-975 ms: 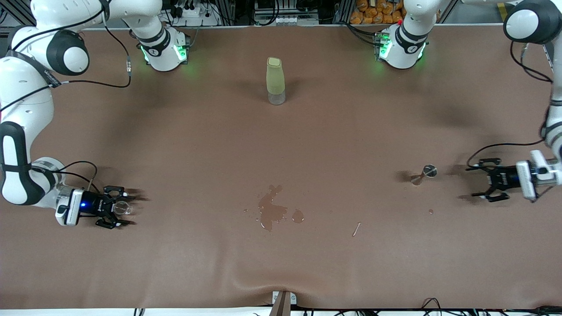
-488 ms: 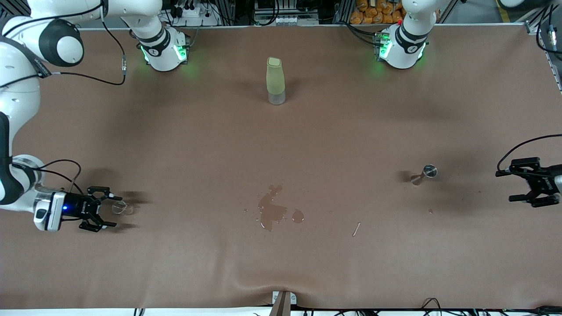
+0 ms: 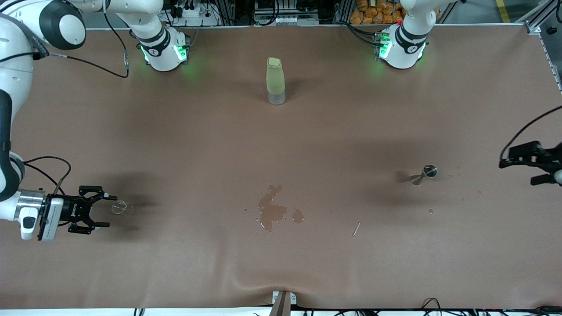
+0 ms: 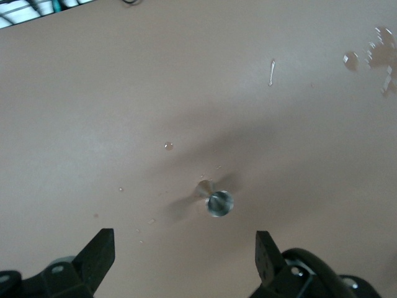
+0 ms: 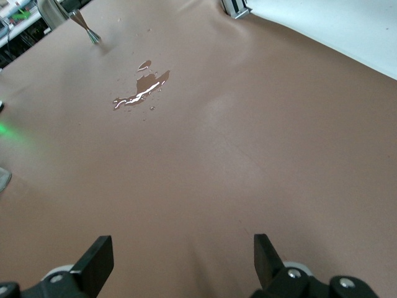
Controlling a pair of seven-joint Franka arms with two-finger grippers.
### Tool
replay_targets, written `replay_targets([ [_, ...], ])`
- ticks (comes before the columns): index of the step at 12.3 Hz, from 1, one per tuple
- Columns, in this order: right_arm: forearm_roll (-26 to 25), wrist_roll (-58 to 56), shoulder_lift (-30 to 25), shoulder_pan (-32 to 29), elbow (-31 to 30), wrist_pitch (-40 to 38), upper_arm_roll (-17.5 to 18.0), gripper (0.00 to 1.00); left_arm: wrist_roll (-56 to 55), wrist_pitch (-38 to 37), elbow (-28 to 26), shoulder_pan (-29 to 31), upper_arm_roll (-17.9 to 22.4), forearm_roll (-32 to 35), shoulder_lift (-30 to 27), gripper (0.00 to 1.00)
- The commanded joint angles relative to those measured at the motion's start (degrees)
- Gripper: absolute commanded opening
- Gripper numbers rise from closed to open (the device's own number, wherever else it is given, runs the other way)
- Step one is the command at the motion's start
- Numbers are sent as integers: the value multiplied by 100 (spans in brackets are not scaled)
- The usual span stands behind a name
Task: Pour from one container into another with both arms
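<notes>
My right gripper (image 3: 103,210) is wide open just beside the tiny glass cup (image 3: 121,207) on the table. My left gripper (image 3: 542,169) is open too, well away from the metal jigger (image 3: 425,174). I could knock the see-through cup over if I bump it.

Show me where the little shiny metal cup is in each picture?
Front view: the jigger stands on the table toward the left arm's end, well away from the left gripper.
Left wrist view: the jigger sits low in the middle, ahead of the open fingers.
Right wrist view: the jigger is in the top corner.
Shared landmark: the spilled puddle.
</notes>
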Motion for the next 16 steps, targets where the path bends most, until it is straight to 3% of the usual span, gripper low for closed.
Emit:
replay_targets([
  [1, -460, 603, -575, 249, -144, 55, -20, 100, -1966, -2, -577, -801, 92, 850, -745, 100],
  [2, -723, 927, -812, 337, -171, 46, -11, 100, -2627, -2, -841, -978, 92, 1011, -1035, 100],
  [4, -1084, 1517, -1365, 495, -433, 2, -11, 100, -2871, -2, -1438, -1147, 118, 1030, -1545, 100],
  [8, -1725, 2519, -2841, 803, -1706, 169, -29, 100, -2941, 129, -2573, -1103, 118, 934, -2618, 100],
  [11, -2183, 3126, -3660, 1347, -2270, 187, -633, 100, -2985, 130, -2803, -1103, 127, 934, -2883, 100],
  [13, -2561, 3739, -4135, 1357, -2604, 91, -688, 100, -2836, 68, -2751, -1103, 328, 951, -2884, 100],
  [16, -3079, 4839, -4453, 1392, -2588, -244, -697, 100, -2889, -116, -2654, -1130, 356, 934, -2954, 100],
])
